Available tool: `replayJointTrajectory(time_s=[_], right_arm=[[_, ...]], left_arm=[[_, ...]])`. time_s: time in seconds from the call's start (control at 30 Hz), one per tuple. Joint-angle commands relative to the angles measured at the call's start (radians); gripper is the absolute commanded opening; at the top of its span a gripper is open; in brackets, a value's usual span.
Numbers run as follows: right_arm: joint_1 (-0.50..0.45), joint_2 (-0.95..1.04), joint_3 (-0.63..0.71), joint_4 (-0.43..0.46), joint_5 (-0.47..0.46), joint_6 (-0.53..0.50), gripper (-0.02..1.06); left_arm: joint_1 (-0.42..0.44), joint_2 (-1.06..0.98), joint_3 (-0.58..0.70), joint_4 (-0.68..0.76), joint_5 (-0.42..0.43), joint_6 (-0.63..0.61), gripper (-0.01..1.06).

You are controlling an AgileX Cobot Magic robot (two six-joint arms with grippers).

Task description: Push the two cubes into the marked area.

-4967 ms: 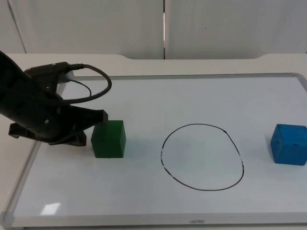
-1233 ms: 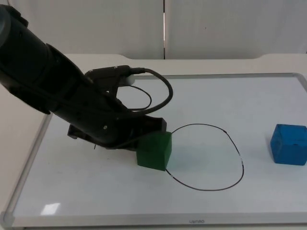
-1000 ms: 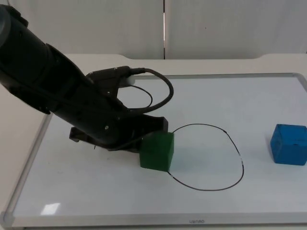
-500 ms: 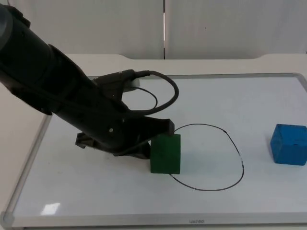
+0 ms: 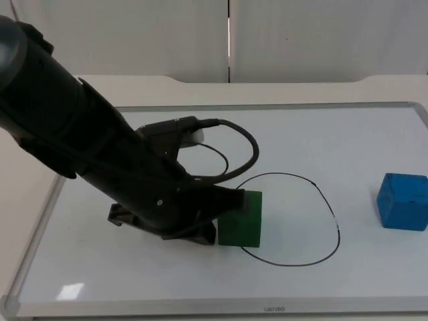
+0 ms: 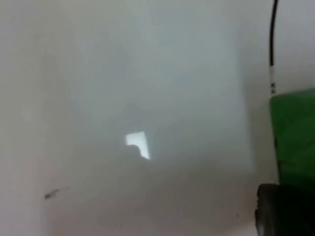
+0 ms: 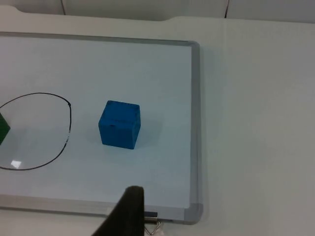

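A green cube (image 5: 241,219) sits on the whiteboard, across the left side of a black hand-drawn oval (image 5: 281,174). My left gripper (image 5: 212,215) is low on the board and pressed against the cube's left face. The left wrist view has the green cube (image 6: 294,132) at its right edge, with a stretch of the black oval line (image 6: 272,39) beyond it. A blue cube (image 5: 402,202) stands alone near the board's right end, outside the oval. The right wrist view looks down on the blue cube (image 7: 120,124) from a distance, with my right gripper (image 7: 127,211) held back off the board, waiting.
The whiteboard's grey metal frame (image 5: 267,105) borders the work surface, and its right edge (image 7: 196,123) runs close to the blue cube. Bare board lies between the oval and the blue cube. The left arm's bulk covers the board's left part.
The left arm has slid the green cube to the right, from left of the oval until it lies across the oval's left line. The blue cube has stayed where it was.
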Motion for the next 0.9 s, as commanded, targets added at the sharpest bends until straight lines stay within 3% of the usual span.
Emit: replayJointTrajectory(time_s=[0.0,0.3,0.53,0.87], right_arm=[[-0.004,-0.004,0.003,0.001,-0.004,-0.008,1.05],[-0.004,-0.004,0.003,0.001,-0.004,-0.008,1.05],[-0.004,-0.004,0.003,0.001,-0.004,-0.008,1.05],[-0.004,-0.004,0.003,0.001,-0.004,-0.008,1.05]], left_arm=[[-0.008,0.001,0.01,0.003,-0.003,-0.009,0.0],[-0.016,0.001,0.01,-0.006,0.015,-0.009,0.0],[-0.062,0.001,0.01,-0.009,-0.02,-0.007,0.0],[-0.062,0.001,-0.039,-0.005,-0.038,-0.007,0.0]])
